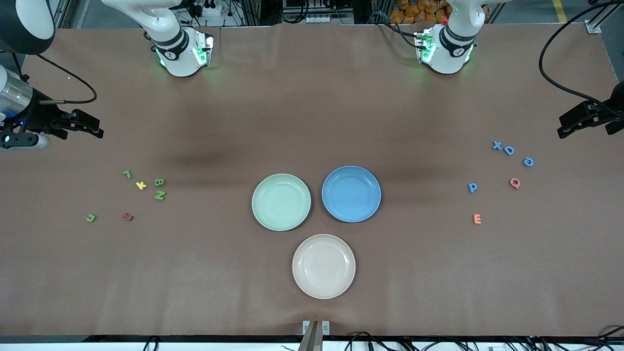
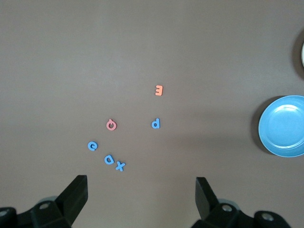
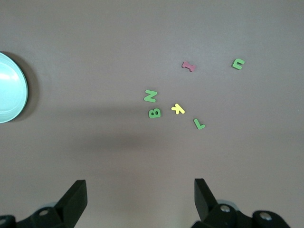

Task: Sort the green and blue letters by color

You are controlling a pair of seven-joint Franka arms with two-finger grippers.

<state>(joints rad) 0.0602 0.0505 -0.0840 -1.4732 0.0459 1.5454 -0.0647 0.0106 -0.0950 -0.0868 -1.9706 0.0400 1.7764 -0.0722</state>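
Blue letters X (image 1: 497, 145), D (image 1: 509, 150), G (image 1: 528, 162) and P (image 1: 472, 187) lie at the left arm's end of the table. Green B (image 1: 159, 182), N (image 1: 160, 195) and two hook-shaped green letters (image 1: 127, 174) (image 1: 90, 218) lie at the right arm's end. My left gripper (image 2: 141, 190) hangs open and empty over bare table beside the X (image 2: 120, 166). My right gripper (image 3: 141, 190) hangs open and empty over bare table near the B (image 3: 155, 113) and N (image 3: 150, 96).
A green plate (image 1: 281, 202), a blue plate (image 1: 351, 193) and a beige plate (image 1: 323, 265) sit mid-table, all empty. A yellow K (image 1: 141, 185) and a dark red letter (image 1: 127, 217) lie among the green ones. A pink Q (image 1: 514, 183) and an orange E (image 1: 477, 219) lie among the blue.
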